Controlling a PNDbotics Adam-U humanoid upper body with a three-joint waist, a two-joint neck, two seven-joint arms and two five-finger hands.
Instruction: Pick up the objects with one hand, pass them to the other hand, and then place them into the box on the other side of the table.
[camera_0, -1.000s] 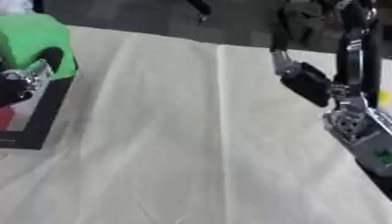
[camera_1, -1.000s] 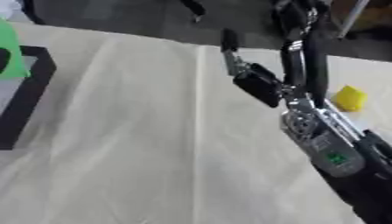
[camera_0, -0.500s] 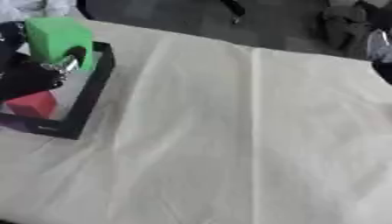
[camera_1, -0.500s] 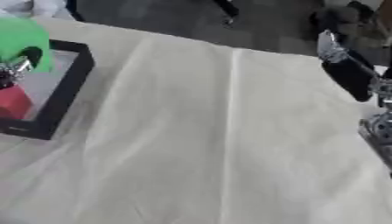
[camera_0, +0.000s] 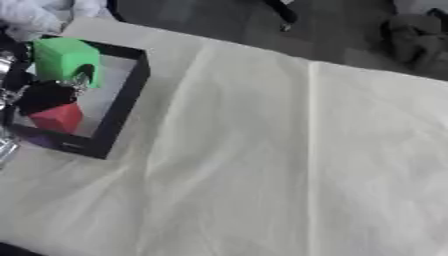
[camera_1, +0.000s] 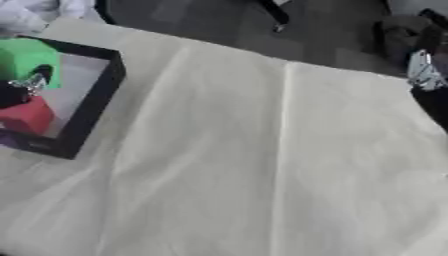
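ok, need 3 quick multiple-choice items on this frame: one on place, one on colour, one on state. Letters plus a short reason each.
1. Where on the table does the box sit?
A. at the robot's left
B. at the robot's right
C. at the middle

2. What colours are the two blocks at the box?
A. blue and yellow
B. green and red
C. white and orange

3. What is the left hand doing?
A. resting flat on the cloth at the middle
B. out of view
C. at the box, against the green block

Answers:
1 A: the black-walled box lies at the left edge of both views.
2 B: a green block sits above a red block.
3 C: the dark hand reaches over the box beside the green block; whether its fingers grip it is unclear.
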